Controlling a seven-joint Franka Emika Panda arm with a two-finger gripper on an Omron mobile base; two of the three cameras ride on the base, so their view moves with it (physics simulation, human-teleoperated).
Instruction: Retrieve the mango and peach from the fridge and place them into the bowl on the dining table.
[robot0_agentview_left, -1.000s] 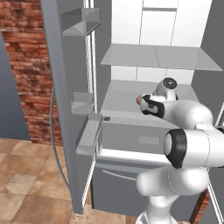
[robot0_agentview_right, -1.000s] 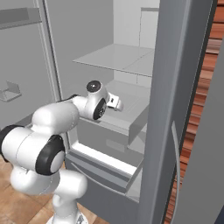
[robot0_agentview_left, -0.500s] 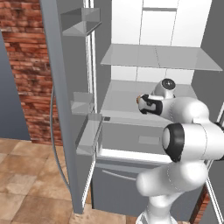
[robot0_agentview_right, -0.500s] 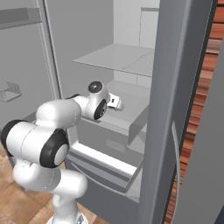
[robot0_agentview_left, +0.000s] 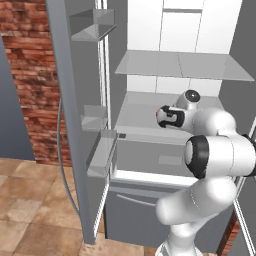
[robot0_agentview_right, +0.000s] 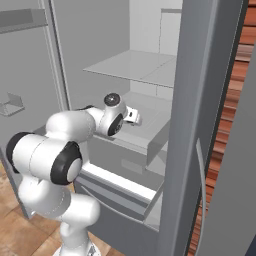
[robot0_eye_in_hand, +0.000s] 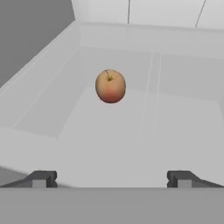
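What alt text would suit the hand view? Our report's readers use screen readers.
A small round fruit, yellow on top with a red-orange blush below, sits alone on a white fridge shelf, ahead of the gripper. The two dark fingers stand wide apart at the bottom of the picture, holding nothing. White fridge walls rise behind the fruit.

fridge (robot0_agentview_left: 70, 125) matt grey metal outside, smooth white plastic inside; shelf (robot0_agentview_left: 180, 65) clear glass; peach (robot0_eye_in_hand: 110, 86) smooth-skinned, soft sheen; wall (robot0_agentview_left: 30, 60) rough brick; floor (robot0_agentview_left: 30, 210) matt tile.
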